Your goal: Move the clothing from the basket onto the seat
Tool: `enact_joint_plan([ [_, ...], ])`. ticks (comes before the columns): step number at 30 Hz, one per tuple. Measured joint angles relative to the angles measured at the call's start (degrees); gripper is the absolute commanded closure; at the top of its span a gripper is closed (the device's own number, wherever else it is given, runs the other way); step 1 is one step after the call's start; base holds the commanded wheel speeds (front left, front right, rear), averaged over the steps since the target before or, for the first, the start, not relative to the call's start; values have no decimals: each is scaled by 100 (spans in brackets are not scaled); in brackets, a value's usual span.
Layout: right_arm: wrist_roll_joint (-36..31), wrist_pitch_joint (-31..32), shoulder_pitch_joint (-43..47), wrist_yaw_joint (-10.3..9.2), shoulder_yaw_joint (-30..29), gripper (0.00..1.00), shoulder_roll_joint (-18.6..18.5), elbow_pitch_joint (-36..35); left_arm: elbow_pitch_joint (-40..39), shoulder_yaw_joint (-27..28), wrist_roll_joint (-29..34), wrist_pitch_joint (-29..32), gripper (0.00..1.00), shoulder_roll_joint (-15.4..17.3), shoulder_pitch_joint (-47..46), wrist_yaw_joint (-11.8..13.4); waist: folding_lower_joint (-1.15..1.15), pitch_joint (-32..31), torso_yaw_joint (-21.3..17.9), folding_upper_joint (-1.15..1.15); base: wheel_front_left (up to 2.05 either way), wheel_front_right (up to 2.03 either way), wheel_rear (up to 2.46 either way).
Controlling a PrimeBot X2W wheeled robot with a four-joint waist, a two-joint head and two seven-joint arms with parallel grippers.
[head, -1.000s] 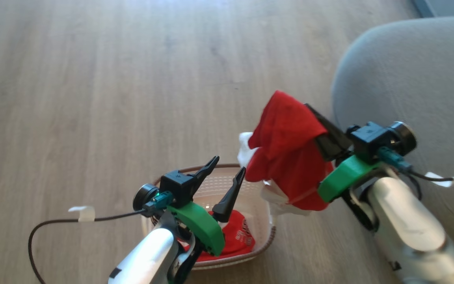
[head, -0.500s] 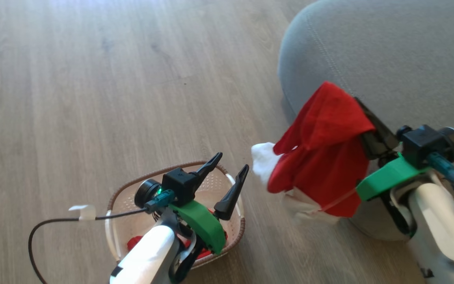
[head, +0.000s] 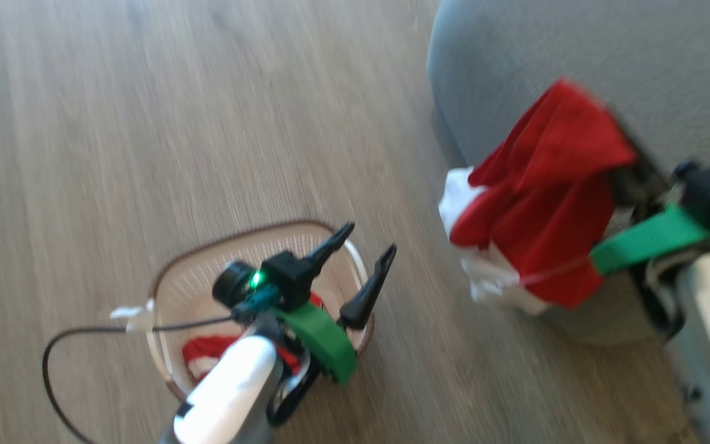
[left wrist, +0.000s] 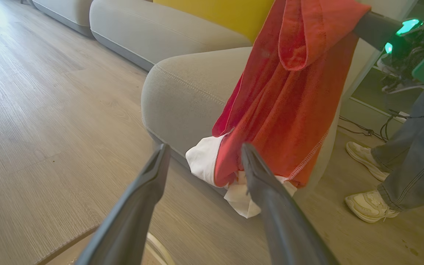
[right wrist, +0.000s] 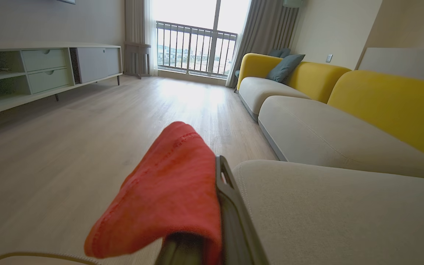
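Note:
My right gripper (right wrist: 217,163) is shut on the clothing (head: 546,197), a red garment with a white piece hanging below it. The clothing (left wrist: 285,95) dangles in the air against the rounded corner of the grey seat (head: 577,49), above the floor. The fabric drapes over my right fingers and hides the tip of one. The cream basket (head: 207,246) stands on the floor at the lower left, with more red and white clothing (head: 207,351) lying in it. My left gripper (head: 370,239) hovers over the basket's right side, open and holding nothing.
A person's jeans-clad leg (left wrist: 410,154) and white sneakers (left wrist: 366,204) stand beside the seat's far end. Yellow sofa backs (right wrist: 388,103) run behind the grey cushions. A low cabinet (right wrist: 31,70) lines the opposite wall across open wooden floor (head: 145,123).
The head camera has swung, shifting the whole picture. My right gripper has carried the clothing away from the basket's edge to the seat's corner. The left gripper has stayed open over the basket.

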Motion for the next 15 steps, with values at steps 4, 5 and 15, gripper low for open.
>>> enact_joint_plan([
  [4,114,0,-745,0,-448,100,64,111,-36,-25,169,0,0,16,-474,-21,0,550,50,0,0,0,0],
  [5,118,0,-998,0,-556,100,78,135,-40,-33,214,-1,0,32,-631,-48,1,712,66,0,0,0,0],
  [15,449,55,-4509,0,-2128,100,-158,1114,-271,96,444,-1,0,352,-1682,-48,3,2586,266,0,0,0,0],
])
